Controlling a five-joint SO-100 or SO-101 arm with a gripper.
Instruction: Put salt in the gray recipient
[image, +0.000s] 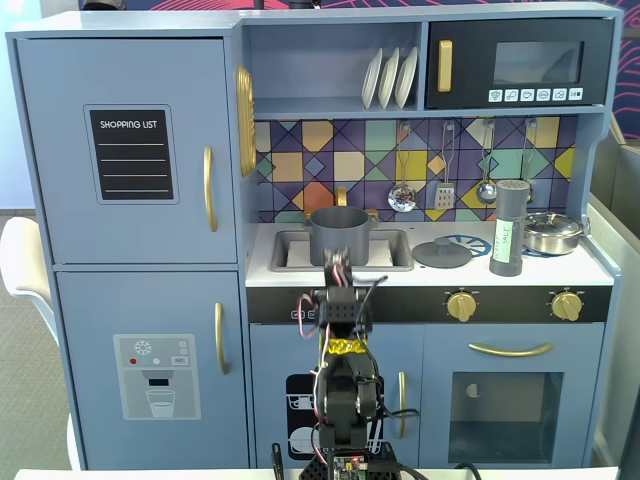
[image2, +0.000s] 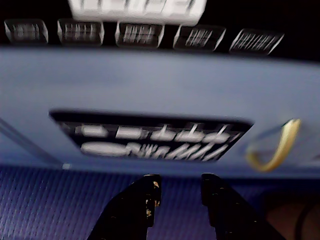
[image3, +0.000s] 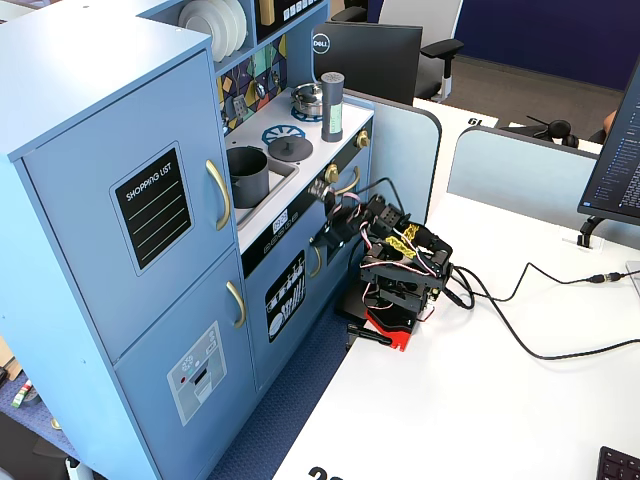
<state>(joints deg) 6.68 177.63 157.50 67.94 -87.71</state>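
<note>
While the arm sits folded low in front of the toy kitchen (image: 130, 150), its gripper (image2: 177, 192) is parted and holds nothing, the two dark fingers (image2: 137, 200) framing a blurred view of the cabinet front. On the counter, the salt shaker (image: 508, 228) stands upright near the right end, just beside the steel pan (image: 553, 232). Well to its left, the gray pot (image: 340, 232) rests in the sink (image: 290, 255), a flat lid (image: 441, 252) lying between them. Judged from this layout, the reach toward the shaker has not begun.
</note>
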